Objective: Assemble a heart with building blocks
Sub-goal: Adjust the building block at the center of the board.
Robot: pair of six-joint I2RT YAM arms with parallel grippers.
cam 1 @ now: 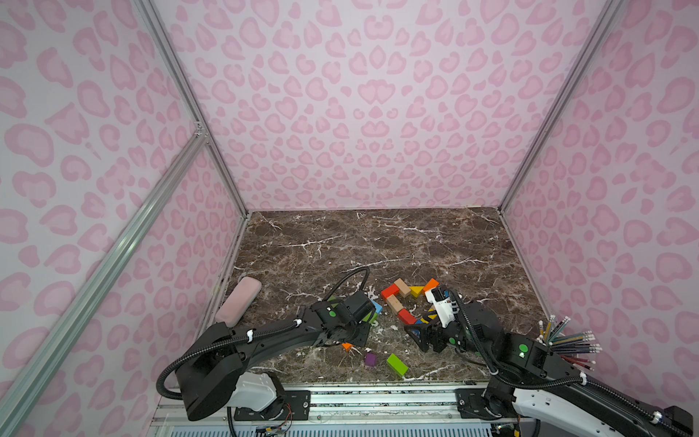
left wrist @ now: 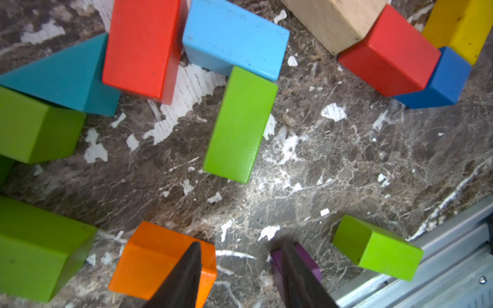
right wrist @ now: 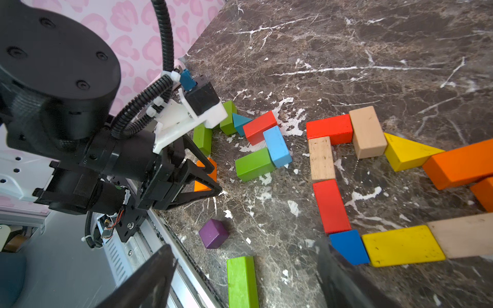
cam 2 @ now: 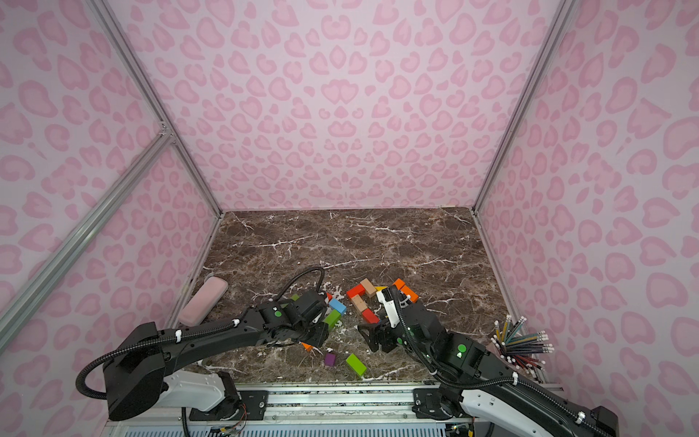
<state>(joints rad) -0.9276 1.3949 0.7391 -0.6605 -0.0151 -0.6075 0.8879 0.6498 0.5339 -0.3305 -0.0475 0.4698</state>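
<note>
An unclosed outline of building blocks lies mid-table: red, tan, yellow, orange and blue pieces. A loose cluster of green, light blue, red and teal blocks sits to its left. My left gripper hangs open over bare table, one finger in front of an orange block, the other in front of a purple cube. My right gripper stands wide open above a green brick near the front edge, holding nothing.
A pink case leans at the left wall. A holder of coloured pencils stands at the right wall beside my right arm. The metal rail runs along the front edge. Pink walls close in three sides.
</note>
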